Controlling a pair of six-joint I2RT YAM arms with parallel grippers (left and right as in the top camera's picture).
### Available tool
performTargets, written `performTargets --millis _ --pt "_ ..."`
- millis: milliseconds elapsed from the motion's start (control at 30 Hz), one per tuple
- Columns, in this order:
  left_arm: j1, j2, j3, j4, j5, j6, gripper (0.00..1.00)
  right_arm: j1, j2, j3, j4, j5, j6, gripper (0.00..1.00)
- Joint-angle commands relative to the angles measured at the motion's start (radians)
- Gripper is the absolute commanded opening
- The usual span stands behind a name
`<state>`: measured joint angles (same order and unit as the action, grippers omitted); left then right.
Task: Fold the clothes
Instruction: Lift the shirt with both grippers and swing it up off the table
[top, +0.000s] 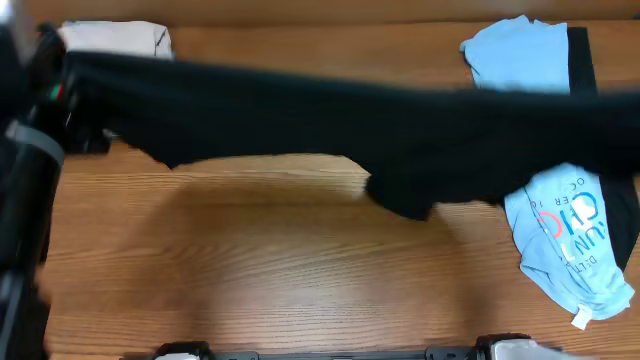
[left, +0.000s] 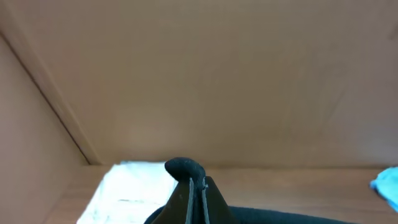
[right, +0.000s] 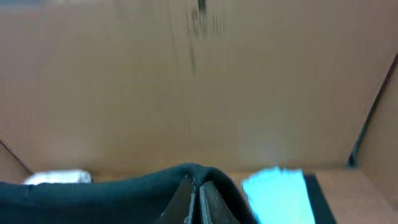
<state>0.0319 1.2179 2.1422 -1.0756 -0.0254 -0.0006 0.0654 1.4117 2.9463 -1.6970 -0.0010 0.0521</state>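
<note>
While the black shirt (top: 330, 115) hangs stretched in a long band above the table (top: 250, 270), only one garment on view counts as folded, so I judge the task to be at an early stage. The band runs from the left arm at the far left to the right edge of the overhead view, and a lobe sags from its lower edge right of centre.

In its wrist view the left gripper (left: 196, 190) has its fingers pressed together on a bunched edge of black cloth. The right gripper (right: 195, 199) likewise pinches a ridge of the same cloth between closed fingers. Both ends look raised off the wood.

Still to do, as I read it: spread the black shirt flat, then make its folds. Two more garments wait. A printed blue shirt (top: 570, 240) lies rumpled at the right, partly under the black band, and a black garment lies beside that shirt. Pale folded trousers (top: 115, 40) rest at the far left.
</note>
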Motion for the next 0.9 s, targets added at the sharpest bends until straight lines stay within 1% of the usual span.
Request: performTargets --millis 0,100,233,433,600,767,867 --pt "0.002 -0.111 0.015 -0.010 -0.008 0.002 0.04 -0.011 -0.085 0.005 0.003 0.013 0.004 0.04" --pt "0.002 -0.131 0.015 -0.005 -0.011 0.005 0.04 -0.011 -0.090 -0.001 0.003 0.013 0.004 0.04" --pt "0.002 -0.089 0.014 -0.005 -0.007 0.005 0.04 -0.011 -0.060 -0.070 0.023 0.014 0.000 0.04" --pt "0.002 0.069 0.014 0.023 -0.006 0.004 0.04 -0.011 0.054 -0.225 0.143 0.013 -0.019 0.04" --pt "0.002 0.252 0.014 0.146 0.000 0.005 0.04 -0.011 0.223 -0.293 0.285 0.014 -0.058 0.04" --pt "0.002 0.412 0.014 0.370 0.000 0.005 0.04 -0.011 0.401 -0.294 0.506 0.044 -0.113 0.04" --pt "0.002 0.440 0.014 0.449 0.005 0.005 0.04 -0.011 0.419 -0.294 0.579 0.044 -0.113 0.04"
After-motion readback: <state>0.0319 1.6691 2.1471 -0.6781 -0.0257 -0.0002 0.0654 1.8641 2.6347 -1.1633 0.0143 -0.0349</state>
